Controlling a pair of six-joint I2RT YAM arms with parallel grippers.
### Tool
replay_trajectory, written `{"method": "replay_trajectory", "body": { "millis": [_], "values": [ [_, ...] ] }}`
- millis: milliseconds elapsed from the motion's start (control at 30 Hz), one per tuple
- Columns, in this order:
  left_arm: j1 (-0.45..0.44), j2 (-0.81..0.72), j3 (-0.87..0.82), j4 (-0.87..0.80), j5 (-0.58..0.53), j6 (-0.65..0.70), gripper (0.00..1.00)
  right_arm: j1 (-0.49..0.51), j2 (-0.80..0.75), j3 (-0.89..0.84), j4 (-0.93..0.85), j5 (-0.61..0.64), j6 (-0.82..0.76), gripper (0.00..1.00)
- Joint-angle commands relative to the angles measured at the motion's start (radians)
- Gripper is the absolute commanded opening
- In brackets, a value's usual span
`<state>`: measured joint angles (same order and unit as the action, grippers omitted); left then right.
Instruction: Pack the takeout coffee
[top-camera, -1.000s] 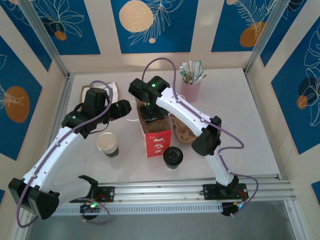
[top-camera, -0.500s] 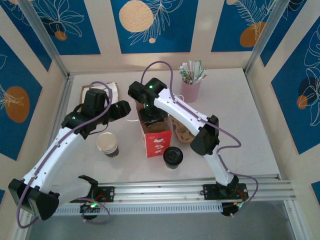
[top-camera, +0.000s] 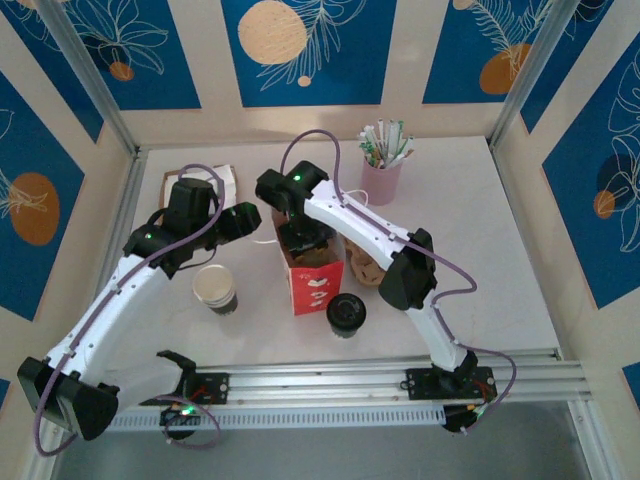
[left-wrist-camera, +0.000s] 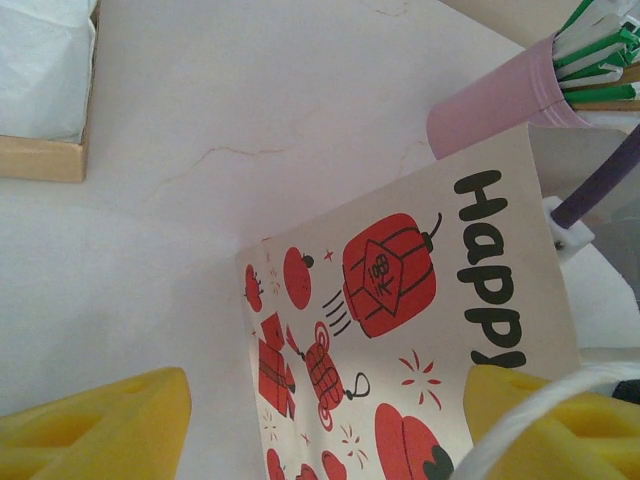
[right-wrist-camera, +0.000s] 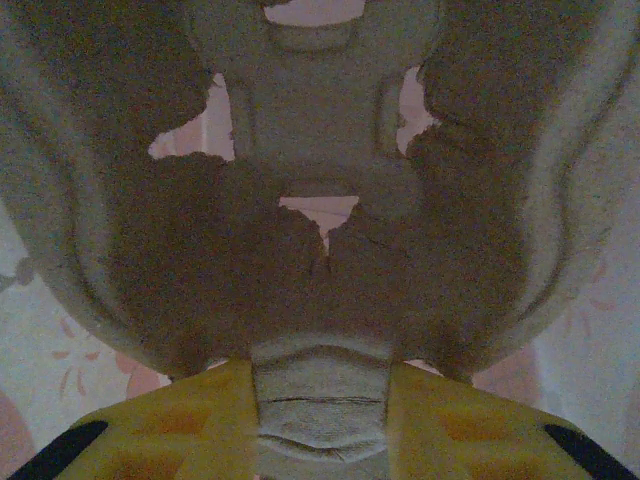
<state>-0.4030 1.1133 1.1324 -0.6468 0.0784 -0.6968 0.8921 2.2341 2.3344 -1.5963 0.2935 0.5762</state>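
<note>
The takeout coffee (top-camera: 346, 313), a small cup with a round black lid, stands on the table just right of the front of the red-and-white bag (top-camera: 315, 278). My right gripper (top-camera: 305, 238) reaches down into the bag's open top. In the right wrist view it (right-wrist-camera: 320, 400) is shut on a grey-brown moulded pulp cup carrier (right-wrist-camera: 320, 250) in the dim inside. My left gripper (top-camera: 250, 220) is at the bag's left side and open. In the left wrist view its yellow fingers (left-wrist-camera: 100, 425) stand on either side of the printed bag wall (left-wrist-camera: 400, 330), and a white cord handle (left-wrist-camera: 530, 410) crosses the right finger.
An open paper cup (top-camera: 215, 287) stands left of the bag. A brown pulp tray (top-camera: 366, 264) lies right of it. The pink cup of sticks (top-camera: 381, 178) is at the back, a box of white napkins (top-camera: 222, 184) at the back left.
My right arm has moved a little further down into the bag. The left arm and the cups have not moved.
</note>
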Motion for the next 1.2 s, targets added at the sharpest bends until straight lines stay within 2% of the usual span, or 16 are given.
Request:
{"method": "replay_trajectory", "body": {
  "millis": [0,833,1167],
  "values": [
    [0.018,-0.031,-0.023,-0.014,-0.001,0.014,0.72,-0.002,0.009,-0.015,0.0,-0.036,-0.013,0.36],
    [0.044,-0.063,-0.076,-0.022,-0.002,0.006,0.72,-0.022,-0.008,-0.149,0.087,-0.089,-0.021,0.36],
    [0.044,-0.063,-0.073,-0.022,0.001,0.004,0.72,-0.008,-0.02,-0.148,0.064,-0.067,-0.018,0.38]
  ]
}}
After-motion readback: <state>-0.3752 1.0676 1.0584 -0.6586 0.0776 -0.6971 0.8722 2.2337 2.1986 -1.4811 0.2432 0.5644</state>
